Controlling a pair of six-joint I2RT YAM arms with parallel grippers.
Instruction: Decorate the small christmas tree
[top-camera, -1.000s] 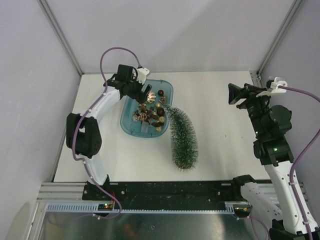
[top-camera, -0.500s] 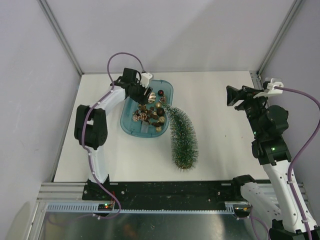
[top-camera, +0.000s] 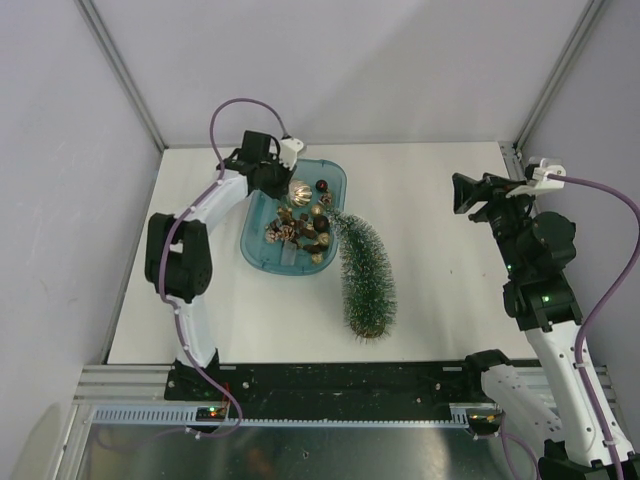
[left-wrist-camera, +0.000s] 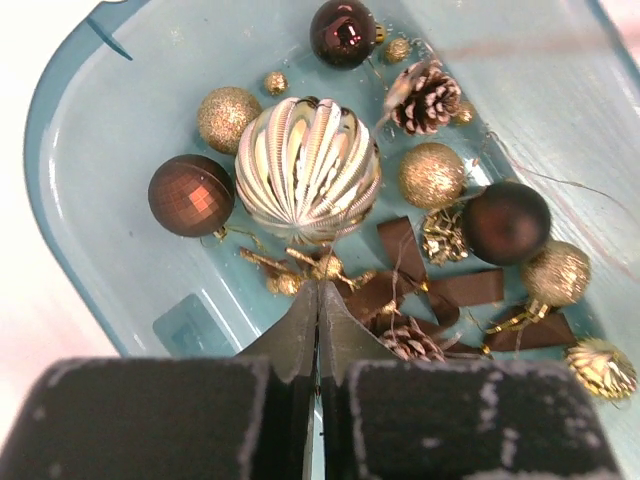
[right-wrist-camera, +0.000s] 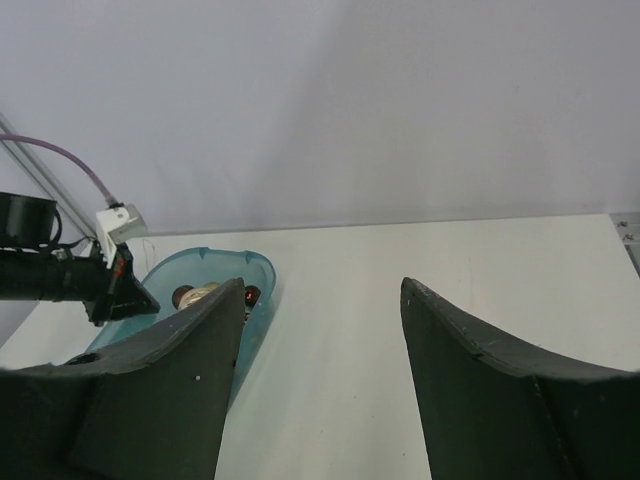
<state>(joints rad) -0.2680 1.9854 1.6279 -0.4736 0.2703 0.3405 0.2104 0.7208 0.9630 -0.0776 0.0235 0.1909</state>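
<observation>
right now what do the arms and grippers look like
Left arm and right arm: white links, bulky black joints. A purple cable runs to a white plug at each wrist. Green lights show on the right arm. Left gripper and right gripper: matte black fingers tapering to points.

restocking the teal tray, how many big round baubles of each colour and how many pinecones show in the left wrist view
dark brown round baubles: 3
gold glitter round baubles: 3
large ribbed silver-gold bauble: 1
brown pinecones: 2
total: 9
small gold trinkets and brown ribbon bows left out
</observation>
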